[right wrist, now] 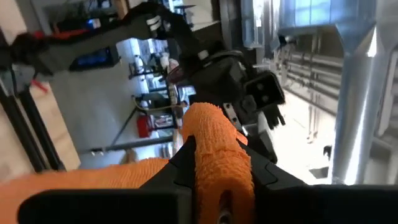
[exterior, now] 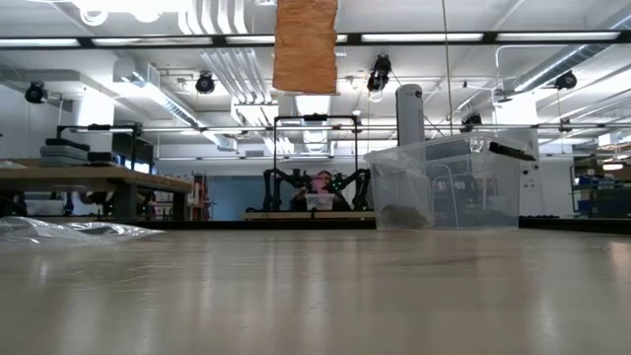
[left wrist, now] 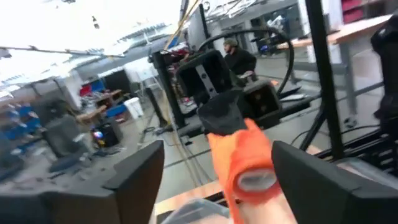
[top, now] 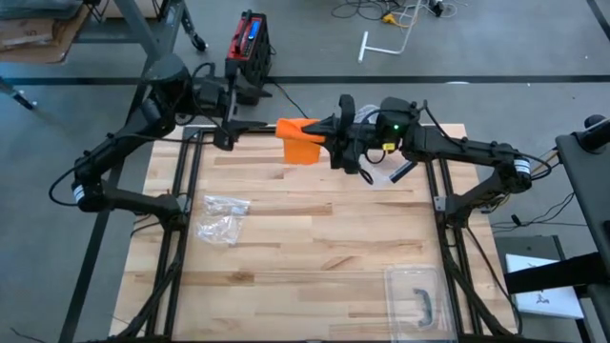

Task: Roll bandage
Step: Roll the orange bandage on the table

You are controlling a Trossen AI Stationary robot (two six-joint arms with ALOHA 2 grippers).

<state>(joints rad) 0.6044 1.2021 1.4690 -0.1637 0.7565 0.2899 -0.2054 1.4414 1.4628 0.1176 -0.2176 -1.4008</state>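
Bandage [top: 301,140] clamped in right end effector [top: 329,132]; left end effector [top: 259,125] open; plastic bin [top: 419,297] holds dark item

We note a crumpled clear plastic bag [top: 222,218] on the left half of the wooden table [top: 315,248]. A clear plastic container [top: 418,297] sits near the front right corner with a dark curved item inside. On the floor beyond the table's far edge stands a red and black case [top: 249,43].

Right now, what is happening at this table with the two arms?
Both arms are raised over the far edge of the table, working on an orange bandage. The right gripper is shut on the bandage roll. The left gripper faces it with its fingers open on either side, not gripping. A loose end hangs down.
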